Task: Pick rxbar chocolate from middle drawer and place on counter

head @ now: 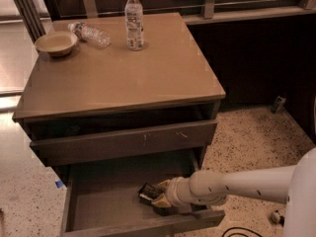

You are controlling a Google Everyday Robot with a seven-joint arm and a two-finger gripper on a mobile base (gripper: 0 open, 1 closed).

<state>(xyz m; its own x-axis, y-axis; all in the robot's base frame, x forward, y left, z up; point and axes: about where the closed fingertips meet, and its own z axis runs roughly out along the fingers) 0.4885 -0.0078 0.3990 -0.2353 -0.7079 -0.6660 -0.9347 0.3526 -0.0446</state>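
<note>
- My gripper [157, 197] is down inside the open middle drawer [98, 201]. It sits below the front edge of the counter [148, 78], more toward the front right corner.
- The white arm [237, 184] reaches into the drawer from the right side.
- The rxbar chocolate [147, 192], in its dark wrapper, is right at the tip of the gripper.
- The claw is shut, but I cannot tell whether it really has hold of the bar.
- On the counter, one water bottle [134, 21] stands upright near the back edge.
- A second bottle [91, 33] lies on its side near the back left corner, just beside a bowl [56, 42] at the left edge.
- The drawer front with pale scratches [123, 142] above is pulled out only a little.
</note>
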